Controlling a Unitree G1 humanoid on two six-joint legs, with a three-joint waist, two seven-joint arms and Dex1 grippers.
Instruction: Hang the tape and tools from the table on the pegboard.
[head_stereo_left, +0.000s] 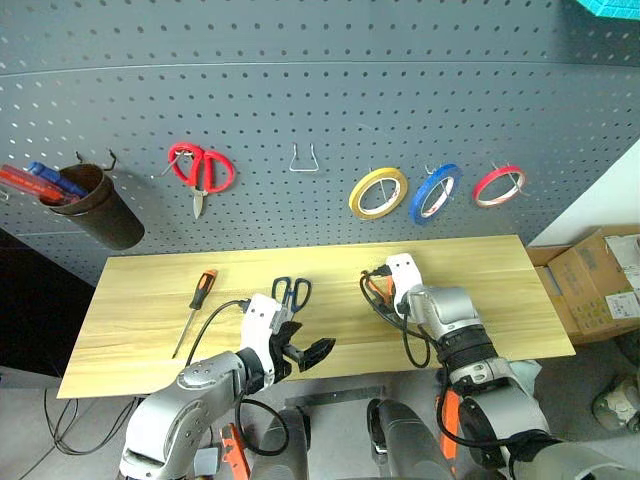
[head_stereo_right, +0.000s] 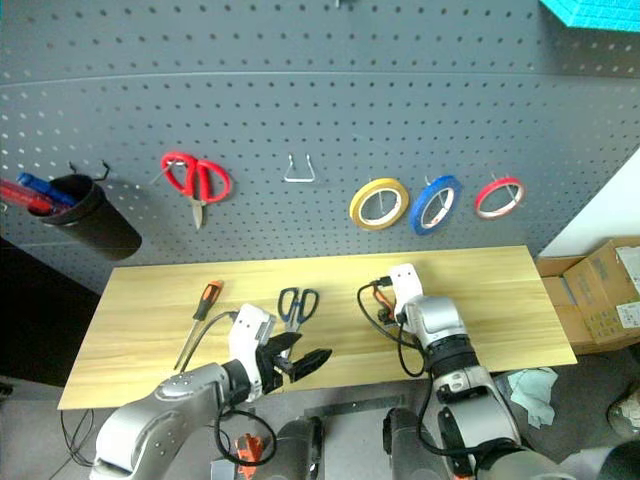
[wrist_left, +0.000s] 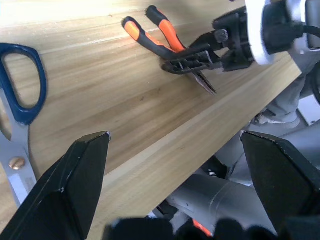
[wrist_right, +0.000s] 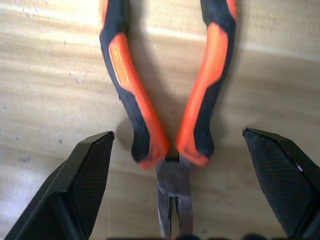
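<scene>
The right gripper (wrist_right: 175, 180) stands wide open over the orange-and-black-handled steel pliers (wrist_right: 170, 115), one black finger (wrist_right: 70, 190) on each side of them and clear of both handles — nothing is gripped. The right wrist view shows what the head views hide behind the arm: the two handles splay away from the gripper, and the dark steel nose points back between its fingers. The left gripper (wrist_left: 185, 185) is open too, hanging empty over the near edge of the long light wooden table (head_stereo_left: 480, 290); its wrist view catches the dark-blue-handled steel scissors (wrist_left: 20, 115) close by on the far side, and the right gripper down at the pliers.

From the head views, the scissors lie mid-table, with a small orange-handled thin-shafted tool (head_stereo_left: 196, 310) to their left. On the dark grey perforated pegboard (head_stereo_left: 320, 100) beyond, the thin blue ring of tape (head_stereo_left: 435, 193) hangs on a hook between a yellow roll (head_stereo_left: 378, 192) and a red roll (head_stereo_left: 498, 185) — red-handled scissors (head_stereo_left: 201, 170) hang further left.
</scene>
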